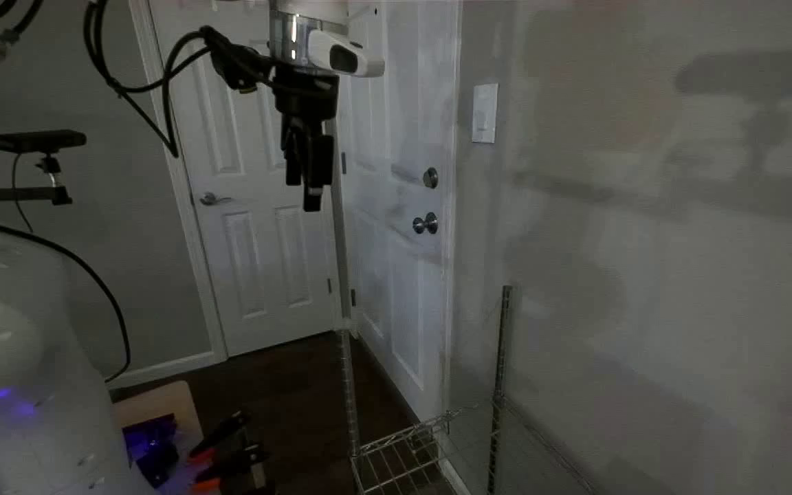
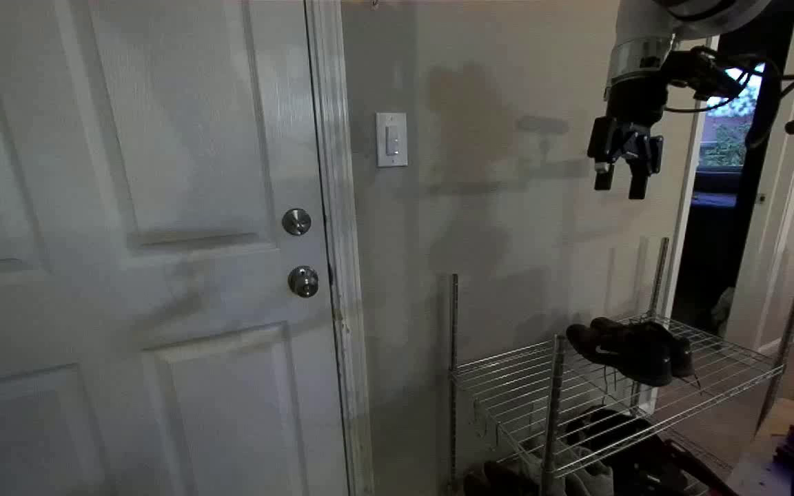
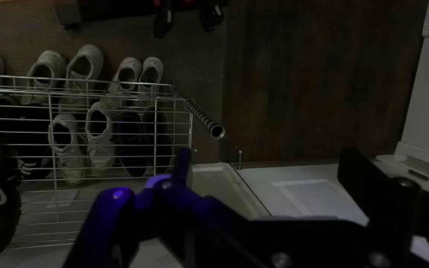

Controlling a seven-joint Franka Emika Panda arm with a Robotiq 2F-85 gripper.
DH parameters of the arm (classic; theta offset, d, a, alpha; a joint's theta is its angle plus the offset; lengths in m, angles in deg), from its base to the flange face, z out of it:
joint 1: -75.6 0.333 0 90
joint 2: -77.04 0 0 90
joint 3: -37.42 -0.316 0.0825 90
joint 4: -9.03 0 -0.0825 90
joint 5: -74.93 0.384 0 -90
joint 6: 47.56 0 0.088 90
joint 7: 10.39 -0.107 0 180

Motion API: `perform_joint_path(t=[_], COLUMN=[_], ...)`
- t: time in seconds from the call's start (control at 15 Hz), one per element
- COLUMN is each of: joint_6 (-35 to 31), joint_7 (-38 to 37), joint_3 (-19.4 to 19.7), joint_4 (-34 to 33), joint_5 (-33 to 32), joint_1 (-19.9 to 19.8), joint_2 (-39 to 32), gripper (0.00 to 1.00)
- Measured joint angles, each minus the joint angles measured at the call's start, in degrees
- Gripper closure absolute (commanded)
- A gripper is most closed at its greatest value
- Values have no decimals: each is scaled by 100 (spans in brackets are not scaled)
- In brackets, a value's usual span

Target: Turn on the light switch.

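Note:
The light switch is a small white upright plate on the grey wall, just beside the door frame. It shows in both exterior views, with a narrow toggle in its middle. It is out of view in the wrist view. My black gripper points down and hangs in the air in both exterior views, apart from the switch and touching nothing. In the wrist view its two fingers stand wide apart with nothing between them. The gripper is open and empty.
A white door with a round knob and a deadbolt adjoins the switch wall. A wire rack with upright posts and black shoes stands below the arm along that wall. A camera sits on a mount near the robot base.

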Motion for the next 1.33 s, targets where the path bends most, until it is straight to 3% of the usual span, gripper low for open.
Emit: perform_joint_path(t=[0.87, 1.2, 1.27, 1.33], joint_6=[-33, -808, -1019, -1218], joint_7=[0, 1, 14, 26], joint_3=[-30, -93, -107, -120], joint_4=[11, 382, 493, 592], joint_5=[0, 328, 468, 592], joint_1=[-36, -17, 7, 40], joint_2=[-12, -106, -136, -164], gripper=[0, 0, 25, 27])
